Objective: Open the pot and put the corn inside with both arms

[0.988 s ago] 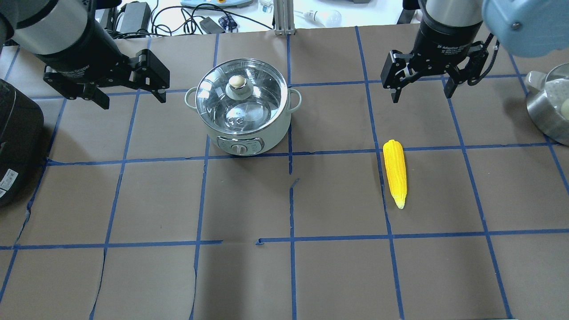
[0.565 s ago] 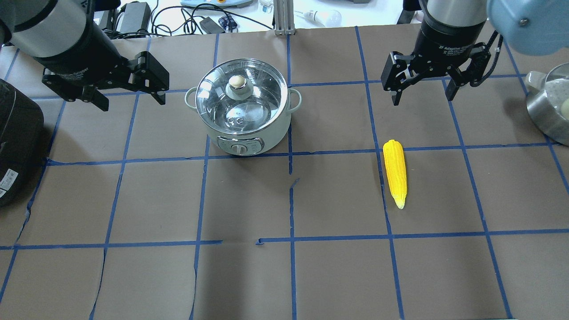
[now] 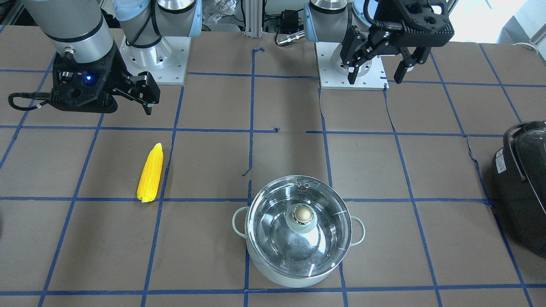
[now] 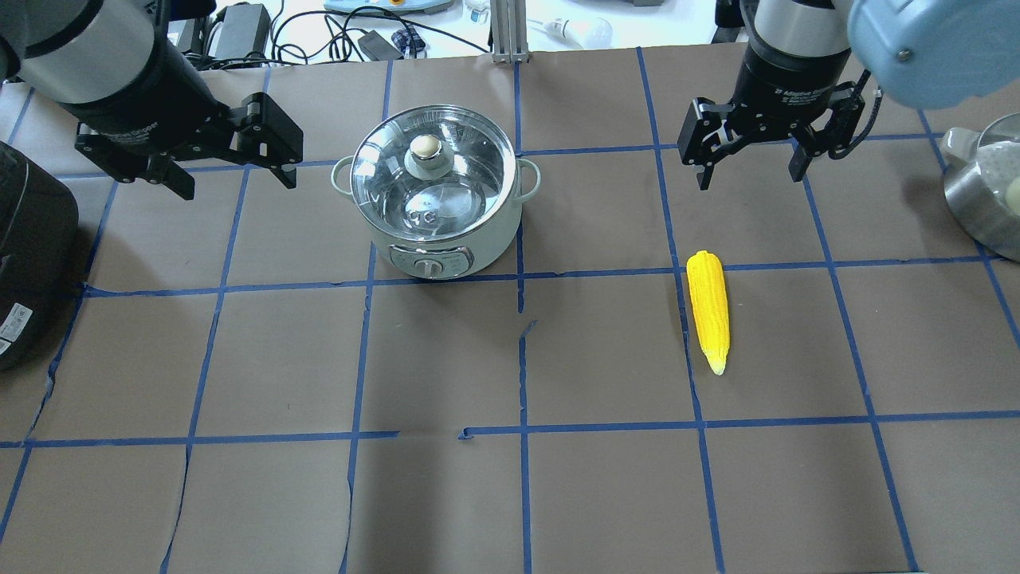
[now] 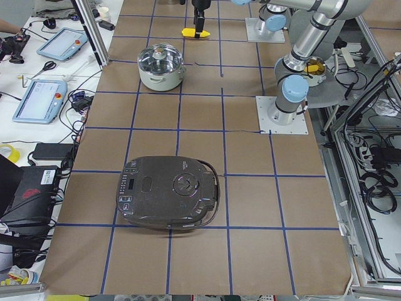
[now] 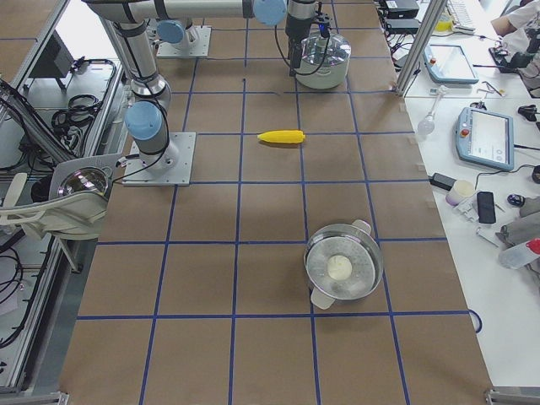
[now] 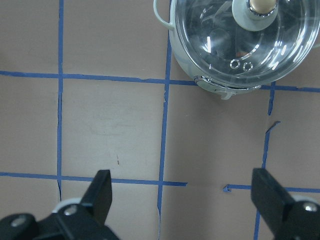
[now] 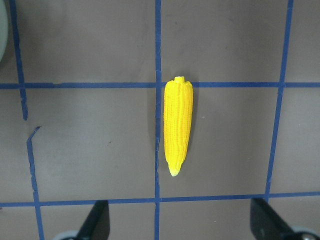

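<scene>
Pot, pale mint green with two small loop handles, stands on the brown paper-covered table, toward the far side and a little left of centre in the overhead view. Its glass lid is seated on top, with a brass-coloured knob at the lid's middle.

A bright yellow corn cob lies flat on the table, to the right of the pot and nearer, well apart from it. It runs beside a line of blue tape, with its thin tip pointing toward the near edge.

The left gripper hangs above the table just left of the pot, touching nothing. Its two black fingers are spread wide and empty.

The right gripper hangs above the table just beyond the corn's thick end. Its fingers are also spread wide and hold nothing.

A large black appliance sits at the left edge of the table, and a steel pot at the right edge.
</scene>
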Robot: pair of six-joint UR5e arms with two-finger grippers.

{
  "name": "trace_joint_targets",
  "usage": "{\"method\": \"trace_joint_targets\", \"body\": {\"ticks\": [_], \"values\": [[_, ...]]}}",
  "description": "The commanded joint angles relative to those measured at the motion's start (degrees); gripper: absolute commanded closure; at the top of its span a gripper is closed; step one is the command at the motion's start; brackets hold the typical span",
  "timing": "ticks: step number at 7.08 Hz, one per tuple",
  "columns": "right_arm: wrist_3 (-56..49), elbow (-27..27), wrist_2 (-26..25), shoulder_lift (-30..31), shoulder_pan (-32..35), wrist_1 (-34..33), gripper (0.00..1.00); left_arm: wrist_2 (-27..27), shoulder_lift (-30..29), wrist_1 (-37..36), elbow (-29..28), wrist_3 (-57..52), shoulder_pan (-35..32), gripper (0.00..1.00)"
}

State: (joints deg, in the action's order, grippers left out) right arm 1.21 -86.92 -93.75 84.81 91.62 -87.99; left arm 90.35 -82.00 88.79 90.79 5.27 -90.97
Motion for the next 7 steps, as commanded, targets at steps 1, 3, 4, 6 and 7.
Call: {"method": "trace_joint_targets", "body": {"ticks": [1,3,4,6,7], "values": [[0.02,-5.25,0.49,-1.31,-0.04,-7.69,0.00,0.00,0.00,0.15,0.00,0.00,-0.09,0.00],[-0.24,-13.41,-0.11,-3.68,-0.22,-19.19,0.00,0.00,-0.61,0.50,-0.52,-0.09,0.17,0.00],[-0.07,-16.85,0.14,-3.69,-1.00,-20.37,0.00,-0.18,-2.01,0.50,-0.27,-0.61,0.52,0.00],[-0.86,-22.48,1.02,-4.83,-5.38,-25.89,0.00,-0.27,-9.70,-3.67,-1.48,-0.53,0.53,0.00],[-0.94,-25.03,1.03,-5.53,-6.10,-29.66,0.00,-0.35,-14.89,-7.11,-3.58,-0.01,0.27,0.00]]}}
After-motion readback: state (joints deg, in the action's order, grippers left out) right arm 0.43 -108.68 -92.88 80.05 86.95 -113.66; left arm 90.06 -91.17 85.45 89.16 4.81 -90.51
